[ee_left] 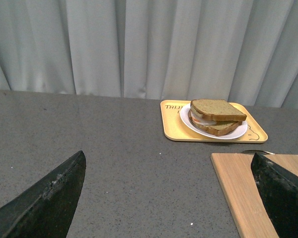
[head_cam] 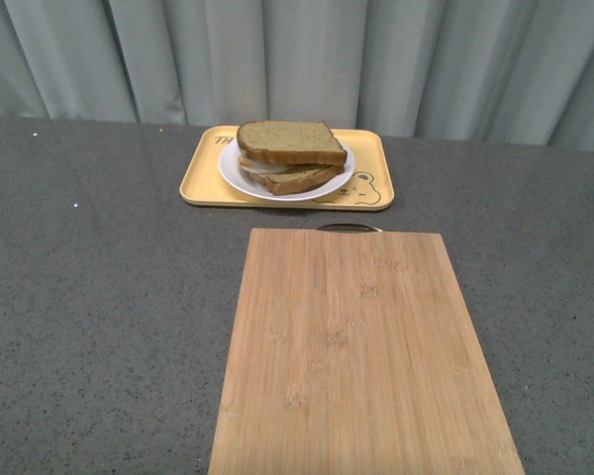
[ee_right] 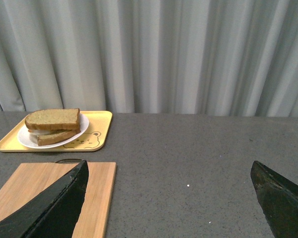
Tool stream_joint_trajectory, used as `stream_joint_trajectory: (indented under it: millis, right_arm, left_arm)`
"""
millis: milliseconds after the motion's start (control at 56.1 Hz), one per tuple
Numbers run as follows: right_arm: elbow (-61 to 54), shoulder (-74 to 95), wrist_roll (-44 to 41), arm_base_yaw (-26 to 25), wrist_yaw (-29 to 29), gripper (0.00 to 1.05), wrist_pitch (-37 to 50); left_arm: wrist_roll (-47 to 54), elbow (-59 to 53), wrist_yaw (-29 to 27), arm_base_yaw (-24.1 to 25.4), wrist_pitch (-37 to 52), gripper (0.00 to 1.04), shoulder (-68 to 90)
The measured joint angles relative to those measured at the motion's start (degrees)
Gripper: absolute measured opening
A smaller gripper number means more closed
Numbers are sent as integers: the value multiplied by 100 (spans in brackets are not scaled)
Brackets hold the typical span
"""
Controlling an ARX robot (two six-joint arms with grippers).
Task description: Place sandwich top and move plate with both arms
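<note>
The sandwich top point(head_cam: 290, 142), a brown bread slice, lies on the lower slice with white egg between them. The stack rests on the white plate point(head_cam: 240, 176), which sits on the yellow tray point(head_cam: 202, 178) at the back of the table. The left wrist view shows the sandwich top point(ee_left: 217, 109) and plate point(ee_left: 240, 132) far ahead. The right wrist view shows the sandwich top point(ee_right: 53, 119) and plate point(ee_right: 27, 141) too. My left gripper point(ee_left: 171, 191) is open over bare table. My right gripper point(ee_right: 170, 191) is open too, far from the plate. Neither arm appears in the front view.
A bamboo cutting board point(head_cam: 358, 356) with a metal handle point(head_cam: 347, 228) lies in front of the tray, reaching the near edge. Grey speckled tabletop point(head_cam: 99, 297) spreads to both sides. A pale curtain point(head_cam: 297, 59) hangs behind.
</note>
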Motion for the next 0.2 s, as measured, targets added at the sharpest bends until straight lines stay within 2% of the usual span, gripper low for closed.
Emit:
stream_joint_trajectory:
  millis: [196]
  right_arm:
    - [0, 0, 0, 0, 0, 95, 0]
  left_arm:
    - [0, 0, 0, 0, 0, 98, 0]
